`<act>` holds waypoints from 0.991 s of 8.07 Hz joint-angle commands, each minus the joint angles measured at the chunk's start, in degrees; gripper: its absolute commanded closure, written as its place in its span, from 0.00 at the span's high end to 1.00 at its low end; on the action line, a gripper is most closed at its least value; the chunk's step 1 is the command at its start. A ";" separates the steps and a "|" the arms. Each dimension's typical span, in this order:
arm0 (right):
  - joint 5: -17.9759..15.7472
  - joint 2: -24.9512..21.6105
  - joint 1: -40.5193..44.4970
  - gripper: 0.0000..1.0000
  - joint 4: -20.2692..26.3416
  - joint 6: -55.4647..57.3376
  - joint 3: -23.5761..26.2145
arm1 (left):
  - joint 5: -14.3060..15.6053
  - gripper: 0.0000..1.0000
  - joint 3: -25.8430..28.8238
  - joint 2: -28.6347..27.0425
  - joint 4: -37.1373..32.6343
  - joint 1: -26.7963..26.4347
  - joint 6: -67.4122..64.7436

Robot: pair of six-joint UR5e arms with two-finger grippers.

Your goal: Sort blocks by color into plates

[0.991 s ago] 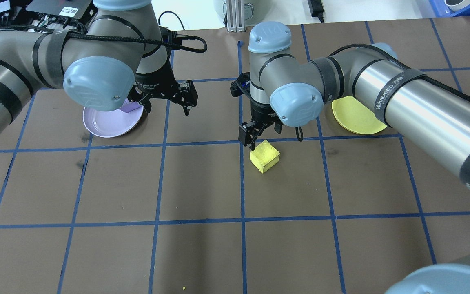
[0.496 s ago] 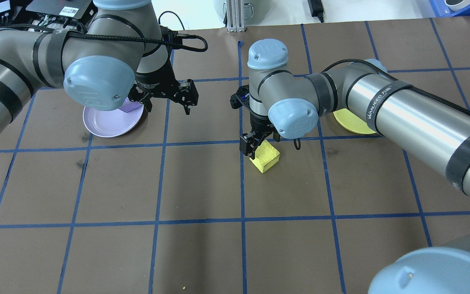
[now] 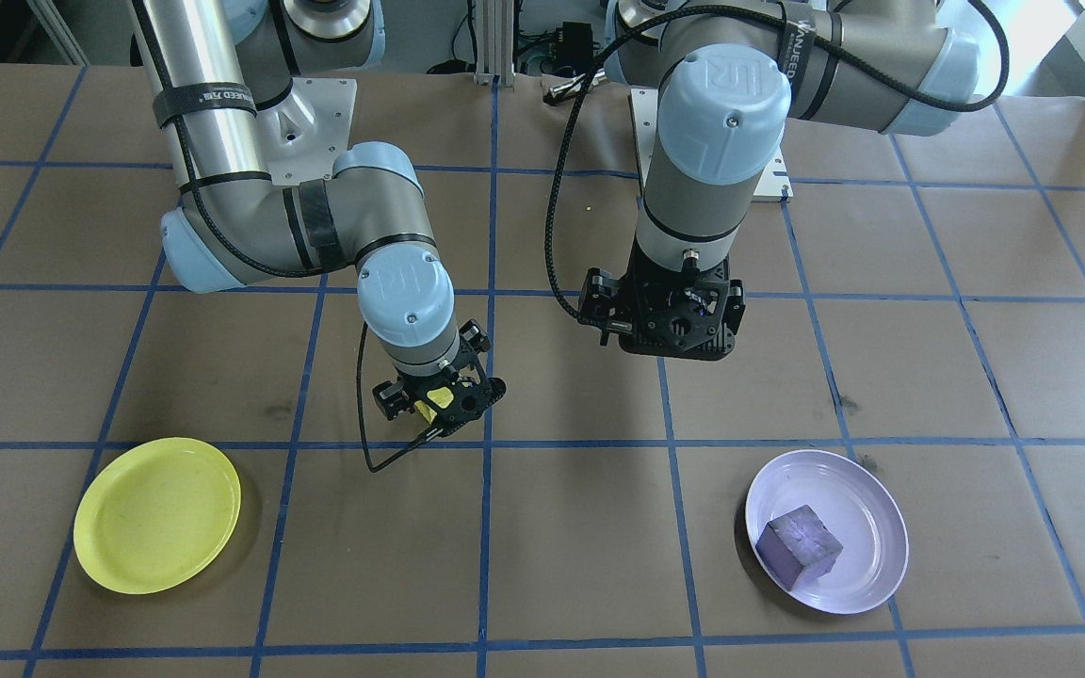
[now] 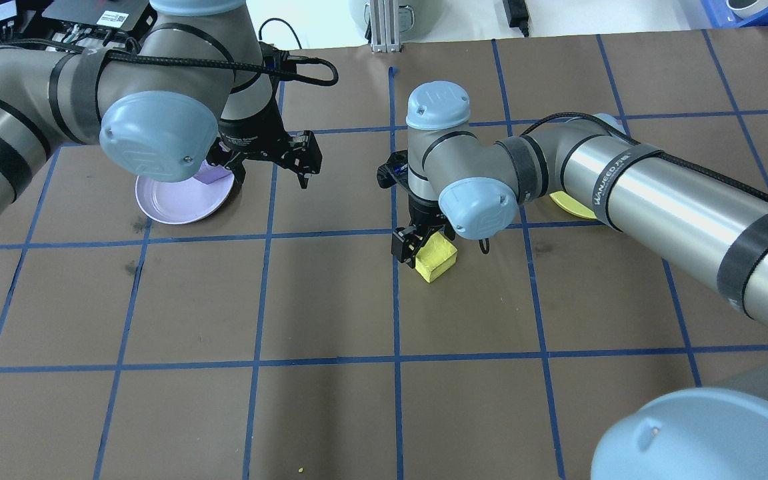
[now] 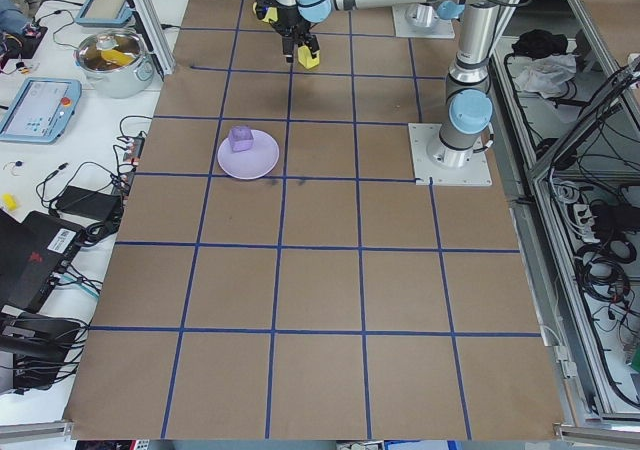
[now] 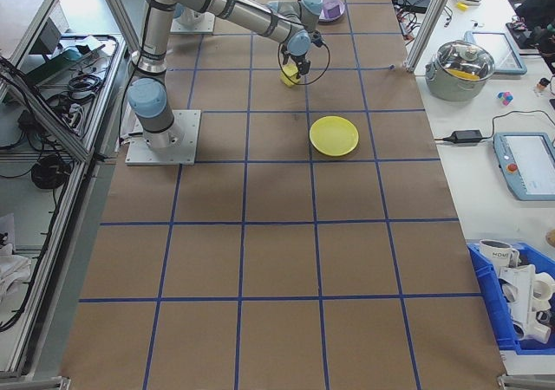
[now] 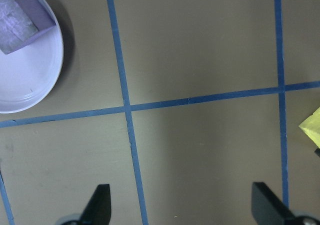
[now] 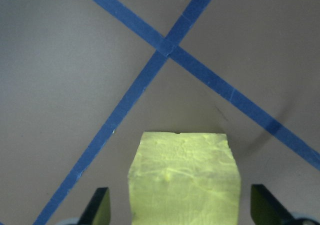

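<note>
The yellow block point(image 4: 440, 261) point(image 8: 182, 177) lies on the table near a blue tape crossing. My right gripper point(image 4: 424, 249) point(image 8: 182, 210) is open and low over it, one finger on each side with small gaps. The yellow plate point(image 3: 156, 513) point(image 4: 571, 203) lies apart from it, partly hidden behind my right arm in the overhead view. The purple block point(image 3: 797, 548) point(image 7: 22, 17) rests inside the lavender plate point(image 3: 867, 499) point(image 4: 177, 203). My left gripper point(image 3: 665, 334) point(image 7: 182, 210) hangs open above bare table beside that plate, holding nothing.
Brown table surface point(image 4: 331, 413) carries a grid of blue tape lines. A black cable loop point(image 3: 392, 461) hangs by my right wrist. Both arm base plates point(image 3: 316, 113) sit at the robot's side. Pots, tablets and cables point(image 5: 110, 55) lie off the table's end.
My right gripper has come down from just above the yellow block until its fingers straddle it. The block, the plates and my left arm stay where they were.
</note>
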 commanded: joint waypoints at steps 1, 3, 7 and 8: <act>0.07 0.58 0.02 1.00 -0.57 -0.11 0.71 | -0.09 1.00 0.08 0.83 -1.09 0.00 0.04; 0.16 0.58 0.02 0.59 -1.80 -0.11 0.80 | -0.09 1.00 -0.01 1.61 -1.26 0.00 0.04; -0.71 -1.69 -0.15 0.00 -1.63 -1.25 -0.51 | -0.01 1.00 -0.01 1.79 -1.26 0.00 0.04; -0.98 -5.71 -0.94 0.00 -1.10 -1.25 -1.30 | -0.09 1.00 0.08 1.79 -1.26 0.09 0.04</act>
